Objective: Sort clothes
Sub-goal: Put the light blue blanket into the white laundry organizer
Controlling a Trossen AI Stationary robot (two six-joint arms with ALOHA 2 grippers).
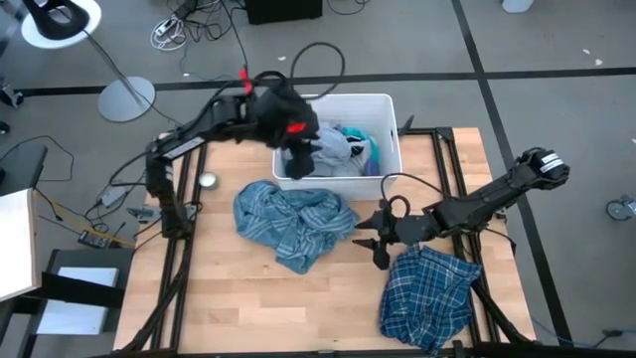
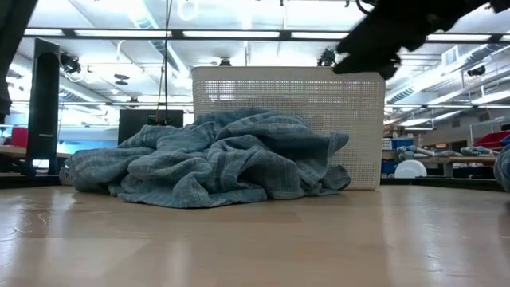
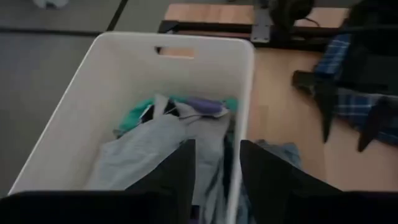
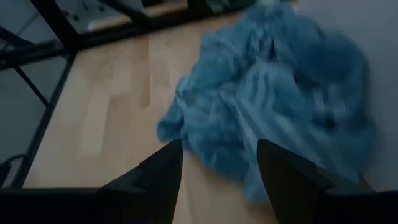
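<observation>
A white bin (image 1: 338, 97) stands at the table's far middle with a grey garment (image 1: 333, 149) and a turquoise one (image 1: 370, 147) in it. My left gripper (image 1: 298, 164) is over the bin, partly open above the grey garment (image 3: 137, 155). A crumpled light blue plaid shirt (image 1: 293, 224) lies on the table in front of the bin. A darker blue plaid shirt (image 1: 427, 293) lies at the near right. My right gripper (image 1: 370, 244) is open and empty between the two shirts, pointing at the light blue one (image 4: 280, 93). My left gripper has nothing between its two fingers (image 3: 180, 180). It comes from above, pointing down into the bin's near left part. The whole grey garment lies in the bin; how many layers it has, I cannot tell.
A small round metal thing (image 1: 207, 180) lies on the table left of the bin. The bin's wall (image 2: 319, 88) rises behind the light blue shirt (image 2: 215, 159) in the low view. Bare wood lies along the near left of the table (image 1: 229, 308).
</observation>
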